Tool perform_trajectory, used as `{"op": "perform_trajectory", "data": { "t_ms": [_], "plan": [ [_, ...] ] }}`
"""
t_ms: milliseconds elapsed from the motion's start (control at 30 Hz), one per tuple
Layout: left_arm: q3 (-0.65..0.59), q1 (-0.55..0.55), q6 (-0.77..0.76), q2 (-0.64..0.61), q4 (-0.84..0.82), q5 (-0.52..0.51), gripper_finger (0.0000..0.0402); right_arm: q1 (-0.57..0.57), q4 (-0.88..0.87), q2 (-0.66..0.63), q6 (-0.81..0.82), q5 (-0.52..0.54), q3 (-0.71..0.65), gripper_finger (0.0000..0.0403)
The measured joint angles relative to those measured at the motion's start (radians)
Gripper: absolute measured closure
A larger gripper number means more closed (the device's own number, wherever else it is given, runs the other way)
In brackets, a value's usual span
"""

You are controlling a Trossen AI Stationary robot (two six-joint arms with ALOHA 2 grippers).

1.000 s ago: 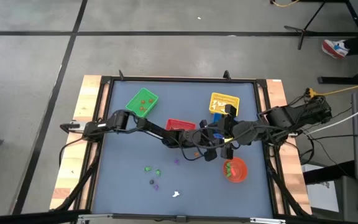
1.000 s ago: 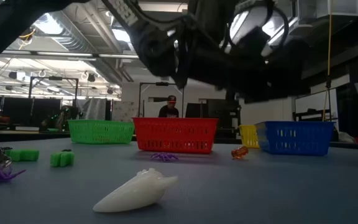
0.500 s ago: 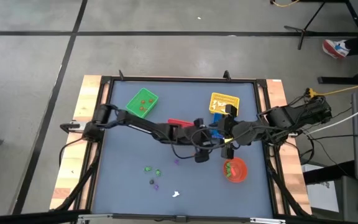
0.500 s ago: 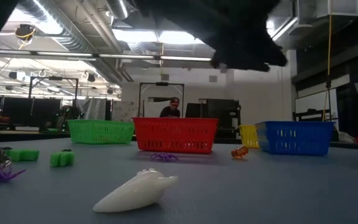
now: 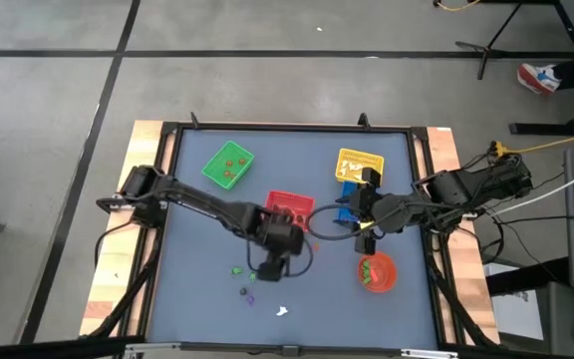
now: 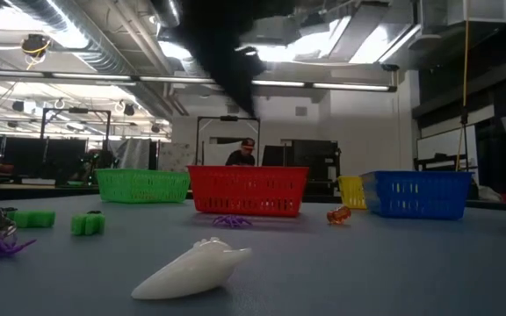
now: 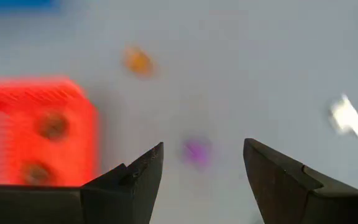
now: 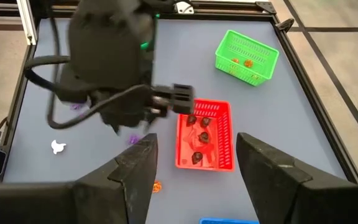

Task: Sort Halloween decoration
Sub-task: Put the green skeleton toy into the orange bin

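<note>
The desk [image 5: 197, 299] carries four baskets; the red basket [image 5: 289, 204] sits mid-desk. The left claw [image 7: 201, 180] hangs partly open and empty over the near trinkets, a purple one [image 7: 196, 150] just ahead between its fingers. The right claw [image 8: 194, 168] waits open and empty near the blue basket [image 5: 344, 211]. A clean pick probably means centring over that purple trinket, descending straight, then closing.

The left arm [image 5: 217, 211] stretches across the table's middle, blocking the way to the red basket [image 5: 289, 207]. Open tabletop [image 5: 197, 289] lies around the small trinkets [image 5: 247, 272] near the front edge.
</note>
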Motion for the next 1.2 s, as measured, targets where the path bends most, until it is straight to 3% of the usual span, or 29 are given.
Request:
{"op": "perform_trajectory", "data": {
  "t_ms": [200,367,533,667,1200],
  "plan": [
    [-0.022,-0.086,0.001,0.001,-0.181,0.053,0.0196,0.000,-0.001,0.000,0.001,0.000,0.000,0.0185],
    [-0.086,-0.147,0.025,0.000,-0.193,0.080,0.0196,0.000,-0.001,0.000,0.001,0.000,0.000,0.0185],
    [-0.180,-0.189,0.092,0.002,-0.129,0.077,0.0196,0.000,-0.001,0.000,0.001,0.000,0.000,0.0185],
    [-0.245,-0.204,0.113,0.002,-0.013,0.018,0.0195,0.000,-0.001,0.000,0.001,0.000,0.000,0.0185],
    [-0.351,-0.205,0.060,-0.003,0.110,0.002,0.0196,0.000,-0.002,0.000,0.001,0.000,0.000,0.0185]
  ]
}}
